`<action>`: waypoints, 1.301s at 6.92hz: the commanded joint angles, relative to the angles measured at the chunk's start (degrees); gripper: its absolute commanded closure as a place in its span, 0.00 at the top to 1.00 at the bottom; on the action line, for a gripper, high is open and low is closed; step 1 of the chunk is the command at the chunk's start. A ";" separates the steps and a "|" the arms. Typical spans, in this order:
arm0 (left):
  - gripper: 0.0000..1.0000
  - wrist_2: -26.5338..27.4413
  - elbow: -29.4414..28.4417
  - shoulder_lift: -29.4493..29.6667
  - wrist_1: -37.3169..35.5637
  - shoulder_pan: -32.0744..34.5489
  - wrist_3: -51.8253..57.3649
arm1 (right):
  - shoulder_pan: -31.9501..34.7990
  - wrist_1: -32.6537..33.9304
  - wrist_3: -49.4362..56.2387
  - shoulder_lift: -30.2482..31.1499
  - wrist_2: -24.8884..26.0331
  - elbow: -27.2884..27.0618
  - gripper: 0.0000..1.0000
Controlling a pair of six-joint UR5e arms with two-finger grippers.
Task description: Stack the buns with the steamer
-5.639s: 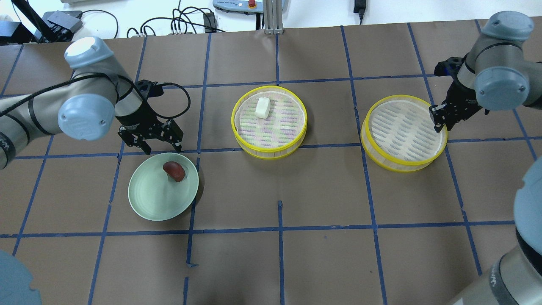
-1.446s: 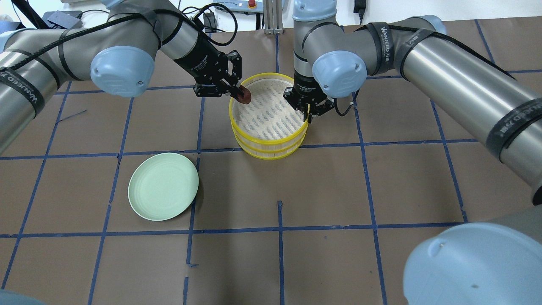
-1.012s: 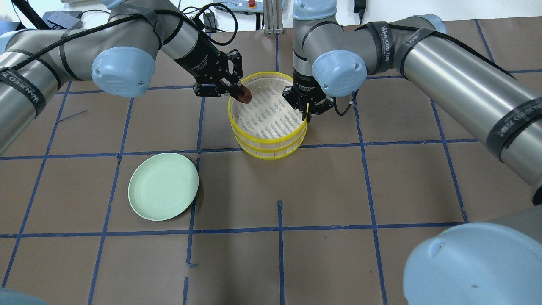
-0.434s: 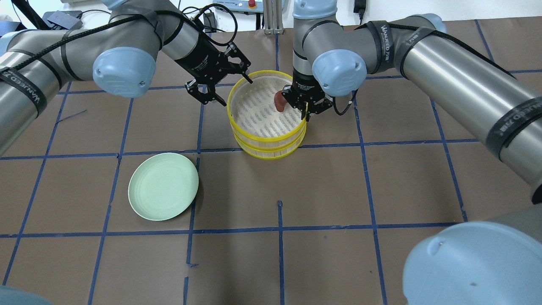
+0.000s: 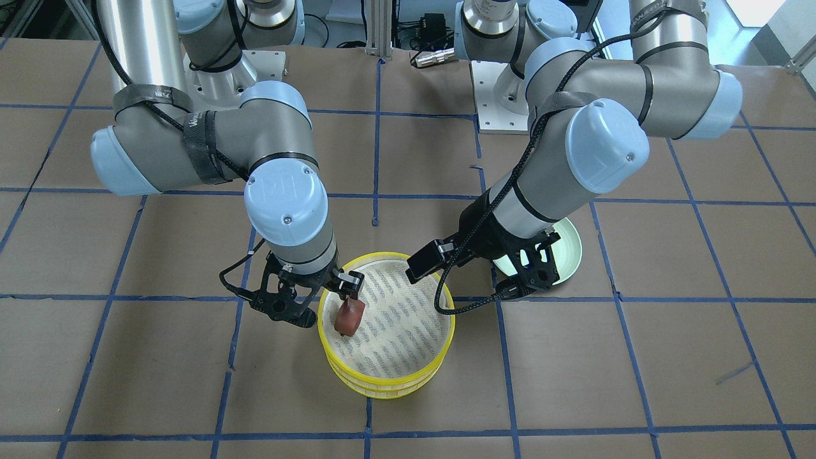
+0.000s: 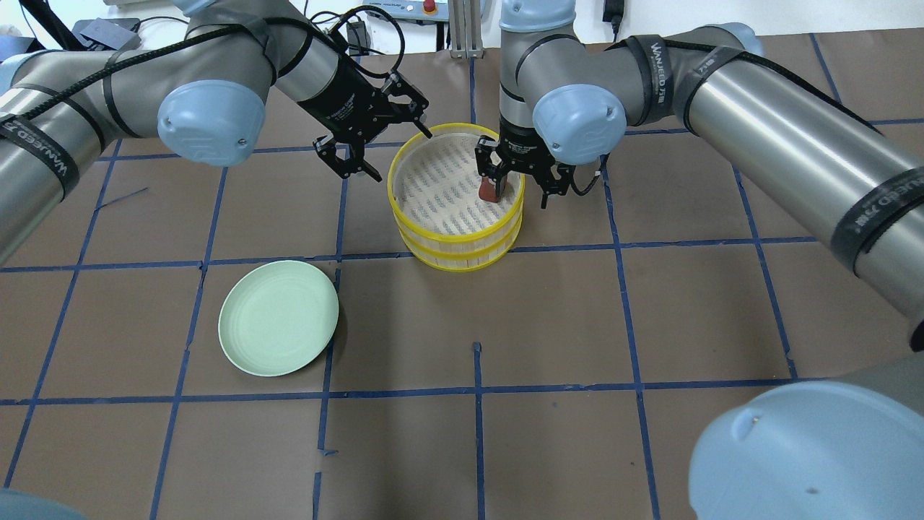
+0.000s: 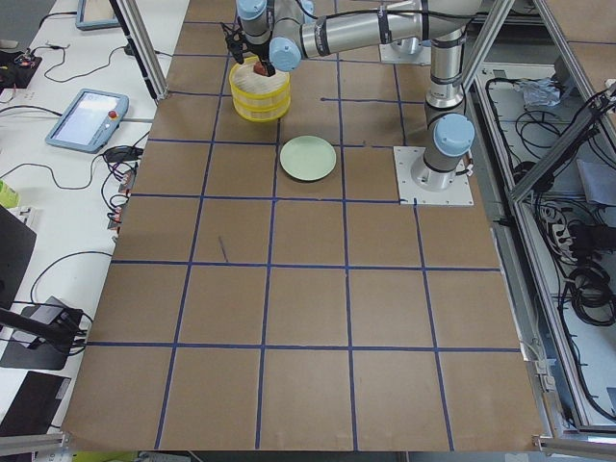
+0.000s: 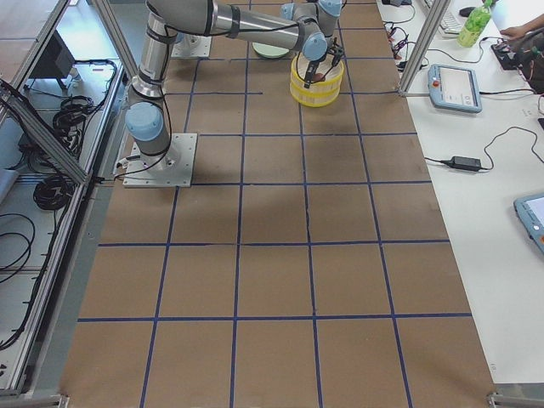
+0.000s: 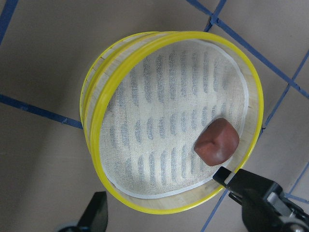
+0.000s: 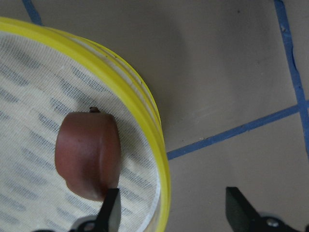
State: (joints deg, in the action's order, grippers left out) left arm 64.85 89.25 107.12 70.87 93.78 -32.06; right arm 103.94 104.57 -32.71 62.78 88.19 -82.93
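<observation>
Two yellow-rimmed steamers (image 6: 456,242) stand stacked at the table's middle. The reddish-brown bun (image 6: 492,190) lies on the top steamer's cloth by its right rim, also seen in the front view (image 5: 349,317) and both wrist views (image 9: 216,141) (image 10: 87,154). My right gripper (image 6: 514,186) is open and straddles that rim (image 10: 145,111), one finger inside next to the bun, one outside. My left gripper (image 6: 395,153) is open and empty at the steamer's far left rim (image 9: 96,145). The white bun is out of view.
The pale green plate (image 6: 279,318) lies bare at the front left of the steamers, partly behind my left arm in the front view (image 5: 569,252). Blue tape lines cross the brown table. Cables and a pendant lie beyond the far edge.
My left gripper has opened and let go of the brown bun, which now lies by the top steamer's right rim. My right gripper has opened off the rim. Earlier, the right steamer was stacked onto the middle one.
</observation>
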 commanded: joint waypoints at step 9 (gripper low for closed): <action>1.00 26.73 -3.21 -15.36 23.35 -0.09 29.33 | -13.06 -25.02 39.03 25.11 1.72 -0.56 1.00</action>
State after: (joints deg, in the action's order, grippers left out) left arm 91.10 85.58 92.21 93.19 93.86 -3.78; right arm 90.85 79.91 6.09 87.78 89.76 -83.33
